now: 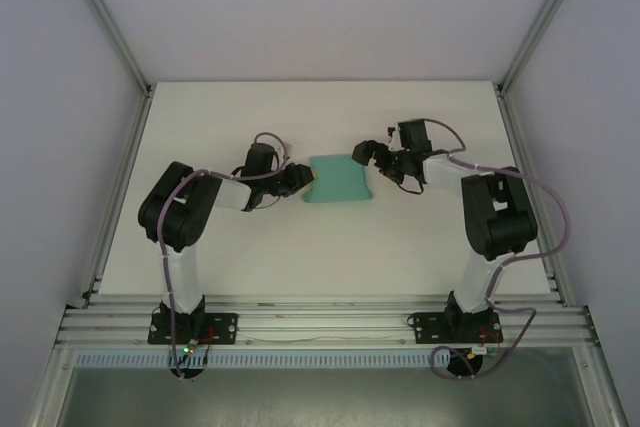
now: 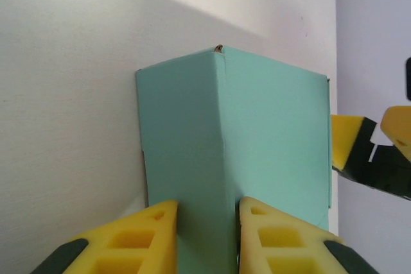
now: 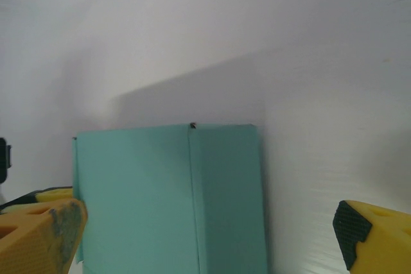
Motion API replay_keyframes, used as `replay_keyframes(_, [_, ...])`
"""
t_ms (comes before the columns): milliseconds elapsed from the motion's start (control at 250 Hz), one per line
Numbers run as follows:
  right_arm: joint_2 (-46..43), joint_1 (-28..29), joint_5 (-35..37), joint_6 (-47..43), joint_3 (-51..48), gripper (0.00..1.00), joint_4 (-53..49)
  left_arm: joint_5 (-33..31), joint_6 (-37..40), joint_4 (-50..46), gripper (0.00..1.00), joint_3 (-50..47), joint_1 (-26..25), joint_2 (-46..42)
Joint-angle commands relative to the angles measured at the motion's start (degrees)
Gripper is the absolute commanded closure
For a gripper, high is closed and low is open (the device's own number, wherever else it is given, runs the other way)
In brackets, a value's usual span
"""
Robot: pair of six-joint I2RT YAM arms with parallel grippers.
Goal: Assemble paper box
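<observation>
Left gripper (image 2: 207, 206): yellow fingers (image 2: 151, 235) closed in on the near end of the paper box (image 2: 270, 139), one on each side of a raised crease. Teal card fills the whole gap between them, so it reads as a pinch on that fold. The crease runs straight away from the left wrist camera to the far edge, where there's a small dark nick at its tip. The panels drop off on both sides, the left one in shade, the right one lit. Right gripper (image 3: 207, 216): jaws spread wide and holding nothing. One scuffed yellow finger (image 3: 45, 232) sits just beside the box's (image 3: 148, 190) left edge in the right wrist view; I can't tell if it touches. The black-padded other finger is well clear of the card on the right, over bare table. The same gripper's yellow and black tip (image 2: 366, 152) shows in the left wrist view, just off the box's far side. From the top camera the box (image 1: 340, 179) lies flat-ish on the white table (image 1: 330, 247), about mid-table, between the two arms. Left gripper (image 1: 300, 182) is at its left end and right gripper (image 1: 372, 162) at its upper right corner. Both arms are bent inward towards it.
</observation>
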Motion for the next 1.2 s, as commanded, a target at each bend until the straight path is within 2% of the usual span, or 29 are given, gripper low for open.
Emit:
replay_keyframes(0, [1.11, 0.00, -5.95, 0.12, 1.53, 0.00, 0.52, 1.40, -1.74, 0.81, 0.77, -2.34, 0.88, 3.26])
replay_keyframes(104, [1.83, -0.13, -6.43, -1.02, 1.24, 0.00, -0.13, 2.68, -2.46, 2.96, 0.77, -3.18, 1.32, 3.72])
replay_keyframes(184, [2.47, -0.13, -10.12, -1.18, 1.01, 0.00, 0.98, 3.14, -2.28, 3.01, 0.77, -3.08, 1.32, 3.69])
replay_keyframes(324, [3.70, -0.14, -15.72, 2.07, 0.03, 0.08, 5.48, 2.58, -2.35, 2.71, 0.77, -3.19, 1.49, 3.54])
replay_keyframes(584, [4.72, -0.13, -15.54, 2.69, -1.90, 0.09, 5.83, 2.67, -3.85, 5.54, 0.77, -4.79, 1.67, 3.82])
replay_keyframes(688, [4.59, -0.03, -17.30, 3.42, -2.72, 0.12, 7.06, 2.94, -4.24, 6.24, 0.77, -5.15, 1.73, 3.85])
replay_keyframes(740, [4.24, -0.04, -18.00, 3.97, -3.21, 0.17, 8.28, 3.03, -4.22, 6.53, 0.77, -5.18, 1.69, 3.60])
replay_keyframes(863, [2.96, 0.11, -20.15, 6.45, -4.51, 0.37, 12.36, 3.35, -3.05, 6.08, 0.76, -4.81, 1.68, 3.15])
replay_keyframes(1043, [0.08, 0.44, -20.50, 9.82, -5.97, 0.61, 16.07, 3.94, -1.22, 6.13, 0.69, -3.05, 1.75, 1.30])
replay_keyframes(1103, [-1.21, 0.43, -19.26, 9.27, -6.10, 0.63, 14.47, 3.58, 0.37, 4.51, 0.66, -2.05, 1.62, 0.07])
replay_keyframes(1195, [-3.26, 0.48, -17.74, 9.07, -6.01, 0.64, 11.74, 3.77, 2.26, 2.72, 0.55, -0.88, 1.65, -1.85])
